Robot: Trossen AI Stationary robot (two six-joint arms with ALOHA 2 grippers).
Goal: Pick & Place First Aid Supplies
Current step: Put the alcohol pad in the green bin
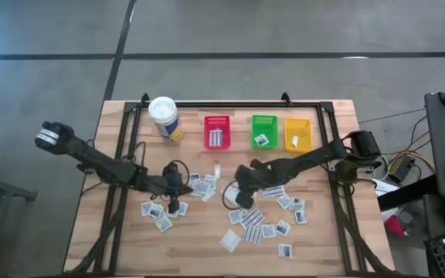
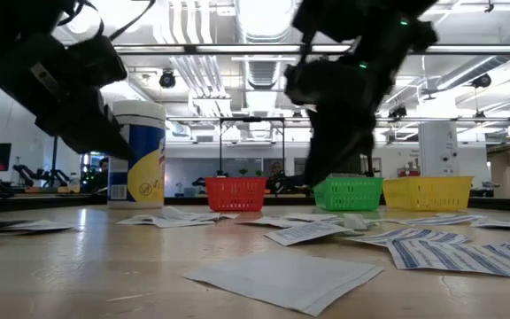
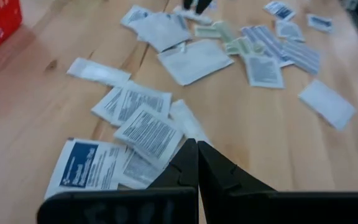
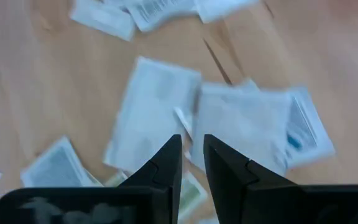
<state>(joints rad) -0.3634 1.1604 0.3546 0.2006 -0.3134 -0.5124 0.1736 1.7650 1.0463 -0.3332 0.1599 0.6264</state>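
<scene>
Many small white first aid packets lie flat on the wooden table in three loose groups: near left [image 1: 161, 212], centre [image 1: 203, 184] and right [image 1: 273, 216]. My left gripper [image 1: 181, 188] is shut and holds nothing. It hovers beside the centre group, over printed packets [image 3: 148, 134]. My right gripper [image 1: 242, 198] points steeply down above two overlapping packets [image 4: 160, 112], its fingers [image 4: 166, 158] a narrow gap apart with nothing between them. In the low view both grippers hang clear of the tabletop.
Along the far side stand a red bin [image 1: 217, 131], a green bin [image 1: 264, 130] and a yellow bin [image 1: 297, 133], each with something white inside. A white canister with a yellow label [image 1: 164, 117] stands left of them. Bare wood lies near the front edge.
</scene>
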